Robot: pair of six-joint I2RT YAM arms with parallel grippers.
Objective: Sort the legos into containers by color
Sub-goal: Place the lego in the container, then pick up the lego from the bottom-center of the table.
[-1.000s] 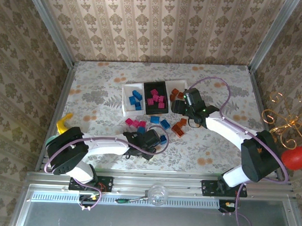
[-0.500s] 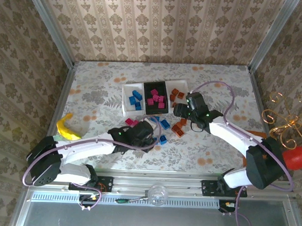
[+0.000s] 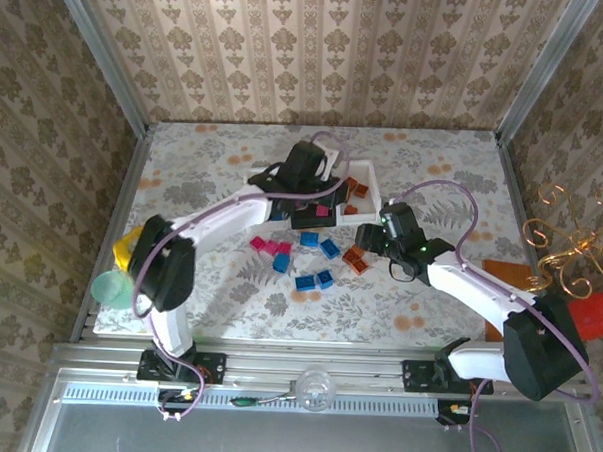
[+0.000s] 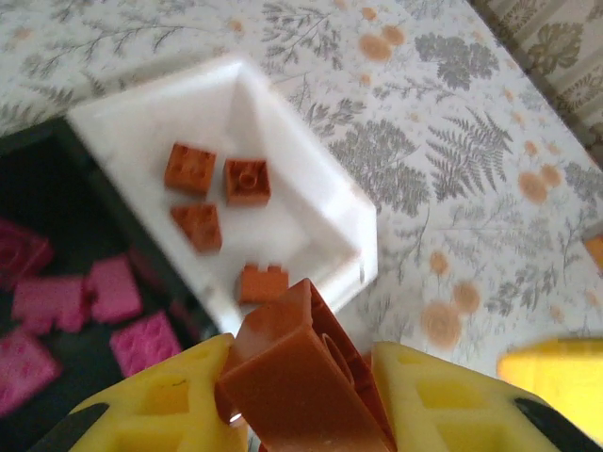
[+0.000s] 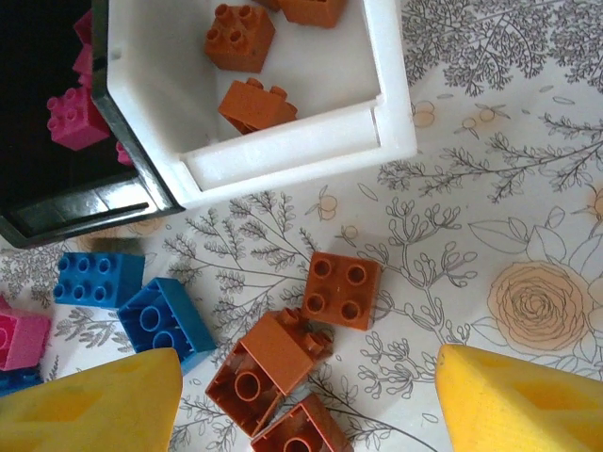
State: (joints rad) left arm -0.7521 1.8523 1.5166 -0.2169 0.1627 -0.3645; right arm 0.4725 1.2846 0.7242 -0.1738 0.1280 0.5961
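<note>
I have one orange-brown brick [image 4: 283, 372] clamped between the yellow fingers [image 4: 160, 414] of my left tool [image 4: 301, 377], the jaws closed on its sides. The brick hangs tilted over the near corner of the right-hand white tray [image 4: 316, 202]. Four orange-brown legos [image 4: 247, 181] lie on that tray's floor. Joined against it is the black tray [image 4: 38, 188], which holds magenta-pink legos [image 4: 113, 287]. In the top view, the left arm reaches across the left white tray [image 3: 253, 199] at the other end of the row.

My right tool [image 5: 311, 414] stands wide open with nothing in it. It hovers over three loose orange-brown bricks [image 5: 342, 289] lying close together on the surface [image 5: 490, 188], just outside the right-hand white tray's wall. Two blue bricks [image 5: 99, 280] lie side by side near the black tray's corner, with a pink brick [image 5: 19, 339] at the left edge of that wrist view.

From above I see more loose pieces in front of the containers. There is a pink cluster [image 3: 271, 247], and a blue pair [image 3: 314, 281] lies nearer the arm bases. A yellow banana toy [image 3: 128, 248] sits at the left edge of the surface, well apart from the bricks.
</note>
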